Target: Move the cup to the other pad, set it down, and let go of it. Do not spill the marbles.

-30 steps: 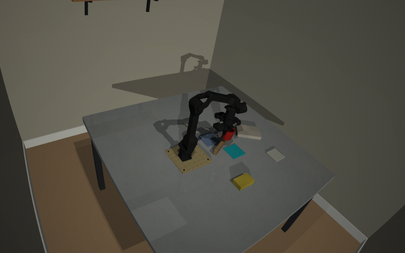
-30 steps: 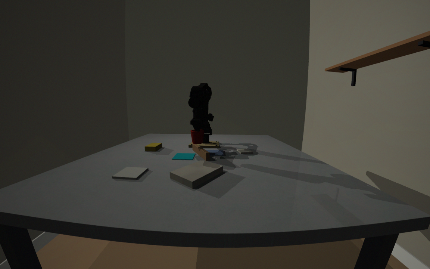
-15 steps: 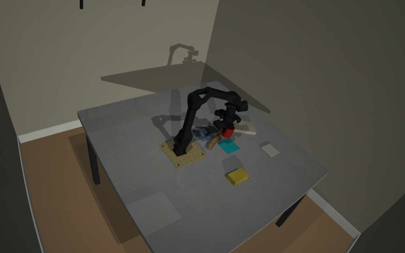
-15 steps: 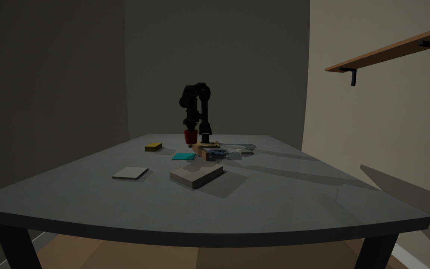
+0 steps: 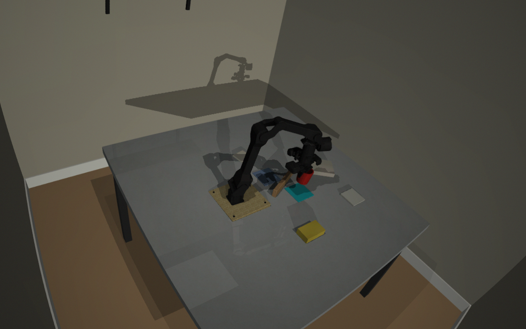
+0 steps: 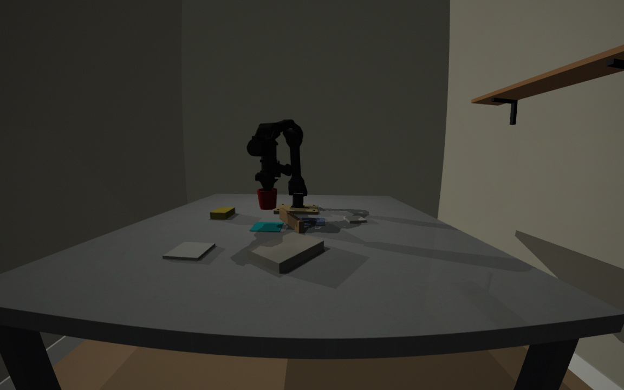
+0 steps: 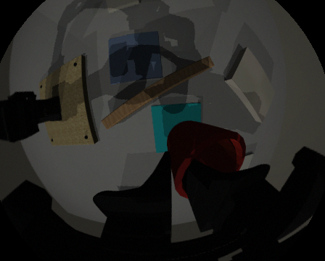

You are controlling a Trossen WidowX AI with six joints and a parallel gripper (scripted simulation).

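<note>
Holding the red cup (image 5: 305,178) (image 6: 266,199) (image 7: 191,135) aloft, your claw (image 5: 305,168) (image 6: 267,188) (image 7: 171,154) pinches it at the rim above the gray desk (image 5: 175,204) (image 6: 401,291) (image 7: 75,174). Seen from the exterior view, the cup hangs upright, its base clear of the teal pad (image 5: 298,193) (image 6: 265,227) (image 7: 160,127); you have neither set it down nor released it. You cannot make out the marbles inside. To the right of the teal pad, a wooden bar (image 5: 281,186) (image 6: 291,220) (image 7: 157,88) runs between it and the blue pad (image 5: 260,175) (image 6: 320,221) (image 7: 133,77). Farther away, your arm stands on its tan base plate (image 5: 252,209) (image 6: 283,211) (image 7: 75,127), with a yellow block (image 5: 310,230) (image 6: 222,213) off to the left. At the near side you see a thick pale block (image 5: 323,173) (image 6: 285,252) (image 7: 251,83), with a thin pale slab (image 5: 352,197) (image 6: 189,250) to its left. A small pale slab (image 5: 239,156) (image 6: 355,219) (image 7: 123,4) lies on the right, beyond the blue pad.
</note>
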